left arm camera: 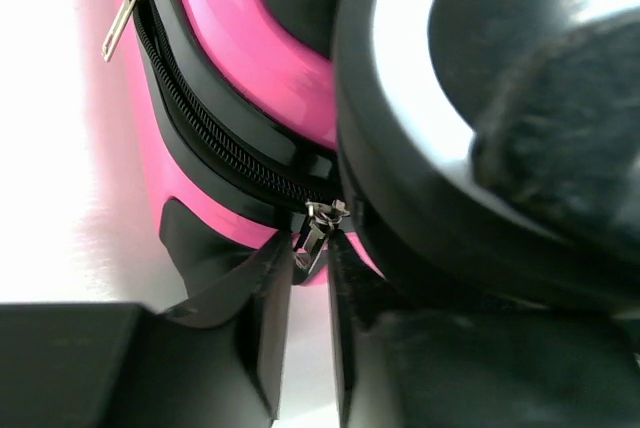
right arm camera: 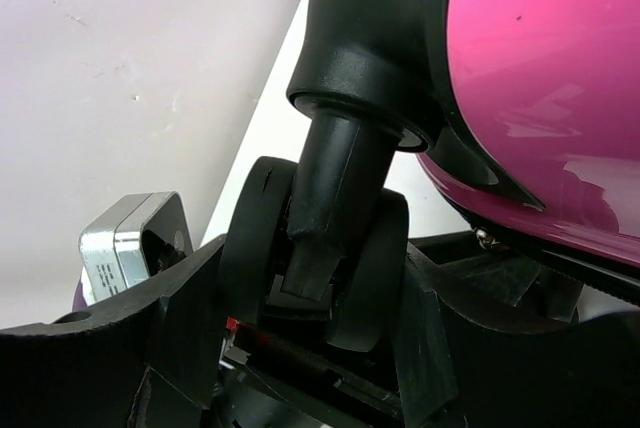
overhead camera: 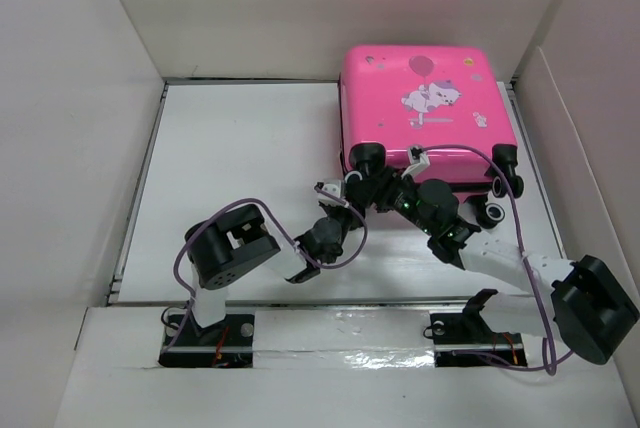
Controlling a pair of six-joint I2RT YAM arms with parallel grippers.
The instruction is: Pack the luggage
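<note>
A robotics lab's test bay — a white desk (overhead camera: pixel 240 148) walled by plain white panels (overhead camera: pixel 70 128), with the left arm (overhead camera: pixel 225 253) and right arm (overhead camera: pixel 590 313), purple cables (overhead camera: pixel 179 270) trailing, bolted side by side along its near edge.

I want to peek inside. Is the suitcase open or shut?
Shut. The suitcase lies flat, its halves closed together, nothing of the inside showing.

Luggage (overhead camera: pixel 425 108) far right on table (overhead camera: pixel 240 148), wheels (overhead camera: pixel 367 157) toward near edge.
</note>
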